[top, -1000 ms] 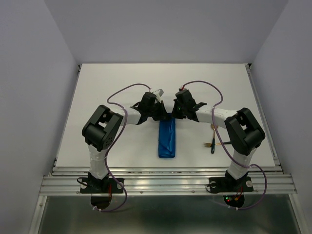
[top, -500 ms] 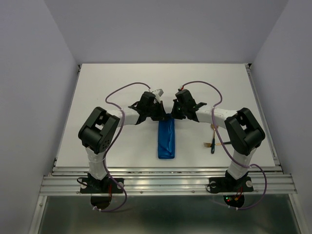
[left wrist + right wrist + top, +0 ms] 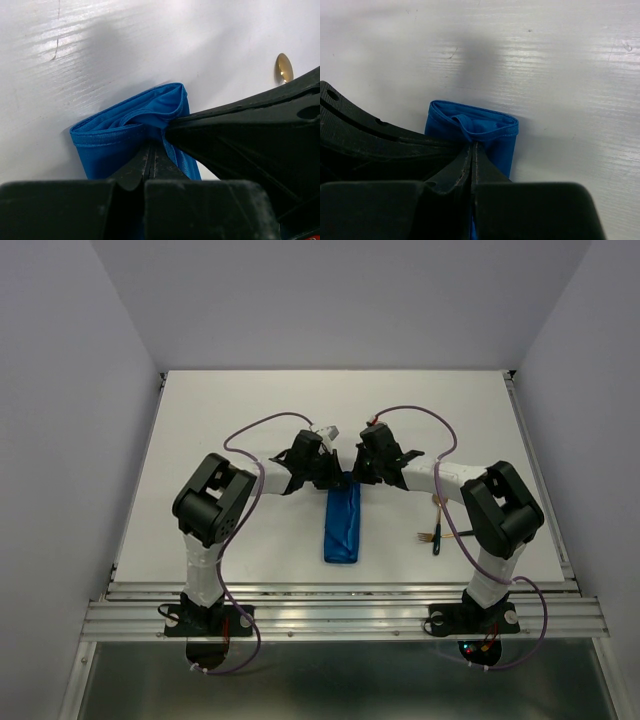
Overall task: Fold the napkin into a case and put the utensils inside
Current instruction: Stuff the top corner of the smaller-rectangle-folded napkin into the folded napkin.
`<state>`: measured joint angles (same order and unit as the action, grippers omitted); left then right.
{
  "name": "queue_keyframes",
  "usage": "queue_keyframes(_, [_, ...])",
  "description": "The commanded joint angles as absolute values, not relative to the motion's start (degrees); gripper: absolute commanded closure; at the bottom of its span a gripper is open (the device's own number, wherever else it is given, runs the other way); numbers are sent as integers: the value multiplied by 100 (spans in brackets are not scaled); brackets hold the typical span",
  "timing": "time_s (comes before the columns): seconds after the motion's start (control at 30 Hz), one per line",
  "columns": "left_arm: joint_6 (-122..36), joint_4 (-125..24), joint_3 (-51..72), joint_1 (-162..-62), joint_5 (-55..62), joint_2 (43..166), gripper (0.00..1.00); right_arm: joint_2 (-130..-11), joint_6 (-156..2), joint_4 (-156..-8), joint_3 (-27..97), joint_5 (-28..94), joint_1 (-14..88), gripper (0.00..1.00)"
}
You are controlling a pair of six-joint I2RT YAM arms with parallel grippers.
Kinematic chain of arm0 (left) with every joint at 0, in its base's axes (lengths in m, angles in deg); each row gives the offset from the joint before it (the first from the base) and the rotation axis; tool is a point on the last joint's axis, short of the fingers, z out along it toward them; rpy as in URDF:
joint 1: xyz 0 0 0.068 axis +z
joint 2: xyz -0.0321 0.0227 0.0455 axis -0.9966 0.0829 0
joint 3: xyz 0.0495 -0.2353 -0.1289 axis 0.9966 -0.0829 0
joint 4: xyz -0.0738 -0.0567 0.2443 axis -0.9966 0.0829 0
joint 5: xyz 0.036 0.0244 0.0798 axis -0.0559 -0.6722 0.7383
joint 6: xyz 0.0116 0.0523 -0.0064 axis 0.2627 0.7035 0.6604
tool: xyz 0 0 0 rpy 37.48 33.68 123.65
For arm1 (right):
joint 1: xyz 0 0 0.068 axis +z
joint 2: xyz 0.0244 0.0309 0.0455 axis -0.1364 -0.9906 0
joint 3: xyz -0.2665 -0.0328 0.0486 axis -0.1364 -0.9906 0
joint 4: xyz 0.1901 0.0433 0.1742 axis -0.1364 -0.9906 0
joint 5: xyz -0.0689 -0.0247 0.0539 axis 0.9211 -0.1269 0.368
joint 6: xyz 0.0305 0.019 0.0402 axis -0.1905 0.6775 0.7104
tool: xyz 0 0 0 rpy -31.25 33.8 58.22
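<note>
At the middle of a white tabletop (image 3: 250,420), seen from above, lay a folded blue napkin (image 3: 342,525): bright royal-blue plain cloth made into a narrow flat rectangular case, its long side running from the near edge toward the far wall. Two black-and-white robot arms reached inward to the far end of the folded blue napkin, the left arm (image 3: 215,502) from its left side and the right arm (image 3: 500,505) from its right side, each trailing a thin purple cable (image 3: 262,424). The left gripper (image 3: 334,480) and the right gripper (image 3: 354,478) met just beside each other over that far end. From the left wrist camera, the left gripper (image 3: 152,150) had its two black fingers pressed together with blue cloth (image 3: 125,135) gathered at their tips, pinching a layer at the open, layered mouth of the case; the black body of the other gripper crossed the view on the right. From the right wrist camera, the right gripper (image 3: 472,146) was likewise closed, its tips nipping a puckered fold of the same hemmed cloth edge (image 3: 480,125). To the right of the folded blue napkin, well apart from it and beside the right arm, lay the utensils (image 3: 434,537), a small fork and spoon with gold-coloured heads and thin dark green handles, flat on the tabletop; one gold head (image 3: 283,68) showed in the left wrist view.
</note>
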<state>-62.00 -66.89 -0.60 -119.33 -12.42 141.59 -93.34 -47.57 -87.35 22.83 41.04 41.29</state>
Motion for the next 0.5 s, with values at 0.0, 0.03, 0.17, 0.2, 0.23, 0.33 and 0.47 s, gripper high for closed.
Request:
queue_keyframes(0.0, [-6237, -6781, 31, -11970, -1155, 14340, 100, -9048, -4833, -8766, 2462, 3905, 4177, 99])
queue_keyframes(0.03, [-6246, -6790, 39, -11979, -1129, 14357, 100, -9039, -4833, -8766, 2453, 3895, 4177, 99])
queue_keyframes(0.17, [-6246, -6763, 74, -11979, -1058, 14402, 100, -9004, -4842, -8818, 2462, 3807, 4177, 99])
queue_keyframes(0.2, [-6237, -6763, 75, -11979, -1050, 14410, 100, -8986, -4842, -8827, 2462, 3789, 4177, 99])
queue_keyframes(0.23, [-6237, -6763, 92, -11979, -1049, 14436, 100, -8960, -4859, -8836, 2462, 3789, 4177, 99])
queue_keyframes(0.33, [-6228, -6772, 110, -11979, -1067, 14489, 100, -8907, -4877, -8880, 2471, 3816, 4177, 99])
queue_keyframes(0.47, [-6237, -6763, 127, -11979, -1058, 14525, 100, -9030, -4903, -8924, 2454, 3798, 4177, 99])
